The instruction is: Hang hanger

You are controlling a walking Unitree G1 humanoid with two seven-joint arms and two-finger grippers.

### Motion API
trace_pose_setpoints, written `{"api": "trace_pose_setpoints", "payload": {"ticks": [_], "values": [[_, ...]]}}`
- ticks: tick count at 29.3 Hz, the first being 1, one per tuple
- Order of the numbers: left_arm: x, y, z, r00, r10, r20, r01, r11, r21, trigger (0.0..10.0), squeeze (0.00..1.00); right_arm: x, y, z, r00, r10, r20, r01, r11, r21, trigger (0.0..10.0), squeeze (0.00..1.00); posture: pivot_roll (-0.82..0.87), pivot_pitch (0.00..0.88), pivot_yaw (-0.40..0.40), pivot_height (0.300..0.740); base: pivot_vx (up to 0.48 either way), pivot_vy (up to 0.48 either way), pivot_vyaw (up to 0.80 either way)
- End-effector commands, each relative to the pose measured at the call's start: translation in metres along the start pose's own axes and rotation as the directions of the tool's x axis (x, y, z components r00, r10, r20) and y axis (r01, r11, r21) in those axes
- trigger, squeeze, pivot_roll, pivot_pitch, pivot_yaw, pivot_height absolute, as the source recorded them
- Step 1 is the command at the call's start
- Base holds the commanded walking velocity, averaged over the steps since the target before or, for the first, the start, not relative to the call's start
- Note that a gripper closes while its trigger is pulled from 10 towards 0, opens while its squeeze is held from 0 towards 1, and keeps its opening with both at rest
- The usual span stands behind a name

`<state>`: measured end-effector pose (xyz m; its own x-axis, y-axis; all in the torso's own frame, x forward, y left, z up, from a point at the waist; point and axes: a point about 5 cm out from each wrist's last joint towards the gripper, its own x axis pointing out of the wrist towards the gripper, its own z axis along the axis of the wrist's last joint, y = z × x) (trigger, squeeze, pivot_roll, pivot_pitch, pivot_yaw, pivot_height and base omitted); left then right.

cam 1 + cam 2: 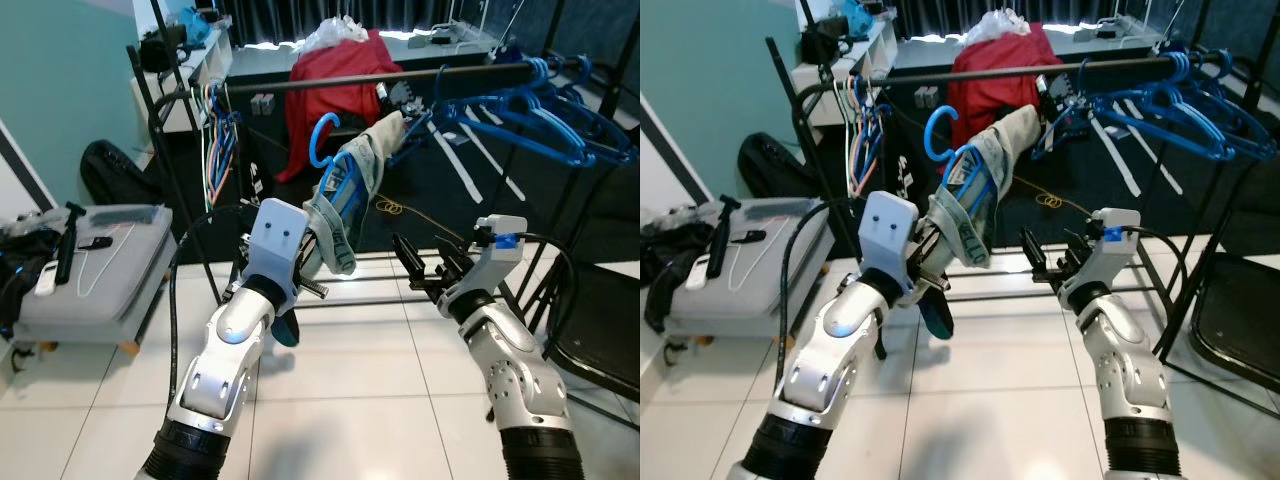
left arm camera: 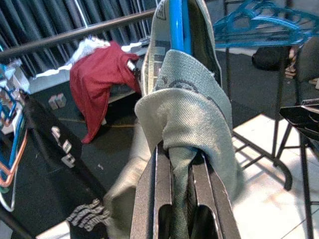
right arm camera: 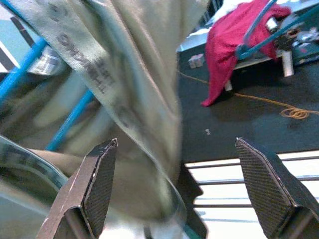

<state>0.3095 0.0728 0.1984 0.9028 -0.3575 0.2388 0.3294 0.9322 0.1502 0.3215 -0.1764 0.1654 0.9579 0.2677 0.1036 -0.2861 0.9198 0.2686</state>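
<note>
The left gripper (image 2: pixel 180 199) has its fingers (image 2: pixel 155 199) clamped on grey-green printed cloth (image 1: pixel 340 215) draped over a blue plastic hanger (image 1: pixel 322 150), raised at 12 o'clock below the dark rail (image 1: pixel 380 82). At 3 o'clock, the right gripper (image 3: pixel 179 184) spreads its fingers (image 3: pixel 99 179) wide, holding nothing. Blue hangers (image 1: pixel 540 115) hang at 2 o'clock.

Blue hanger (image 1: pixel 330 160) smooth glossy plastic, draped in grey-green woven cloth garment (image 2: pixel 192 124), coarse visible weave, printed dark lettering. Left gripper (image 2: pixel 180 199) fingers matt black, clamped on cloth. Right gripper (image 3: pixel 179 194) pads (image 3: pixel 264 184) black, fine textured grid. Rack rail (image 1: pixel 400 80) dark matt metal. Arms brushed silver metal, slight sheen. Floor (image 1: pixel 370 400) glossy white tile, dark grout. Red cloth (image 1: pixel 335 95) soft, matt.
</note>
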Motion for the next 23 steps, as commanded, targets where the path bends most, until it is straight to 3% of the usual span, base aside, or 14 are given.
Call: {"api": "trace_pose_setpoints", "payload": {"ticks": [1, 6, 12, 23], "values": [[0.001, -0.001, -0.003, 1.0, 0.006, -0.029, -0.006, 1.0, 0.007, 10.0, 0.0, -0.001, -0.001, -0.001, 1.0, -0.005, -0.005, 0.005, 1.0, -0.001, 10.0, 0.0, -0.13, 0.066, 0.076, 0.74, 0.424, 0.0, 0.0], [0.001, -0.003, -0.011, 0.997, 0.018, -0.075, -0.018, 1.0, -0.004, 10.0, 0.0, -0.001, -0.001, -0.001, 1.0, -0.006, -0.004, 0.006, 1.0, 0.002, 10.0, 0.0, -0.13, 0.068, 0.079, 0.74, 0.422, 0.0, 0.0], [0.001, -0.011, -0.017, 0.992, 0.011, -0.127, -0.021, 0.997, -0.077, 10.0, 0.0, 0.0, 0.0, -0.002, 1.0, -0.004, -0.006, 0.004, 1.0, 0.009, 10.0, 0.0, -0.13, 0.079, 0.082, 0.74, 0.426, 0.0, 0.0], [0.005, -0.018, -0.015, 0.982, 0.049, -0.183, -0.068, 0.993, -0.098, 10.0, 0.0, 0.001, 0.0, 0.0, 1.0, -0.006, -0.001, 0.006, 1.0, 0.013, 10.0, 0.0, -0.13, 0.092, 0.083, 0.74, 0.43, 0.0, 0.0]]}}
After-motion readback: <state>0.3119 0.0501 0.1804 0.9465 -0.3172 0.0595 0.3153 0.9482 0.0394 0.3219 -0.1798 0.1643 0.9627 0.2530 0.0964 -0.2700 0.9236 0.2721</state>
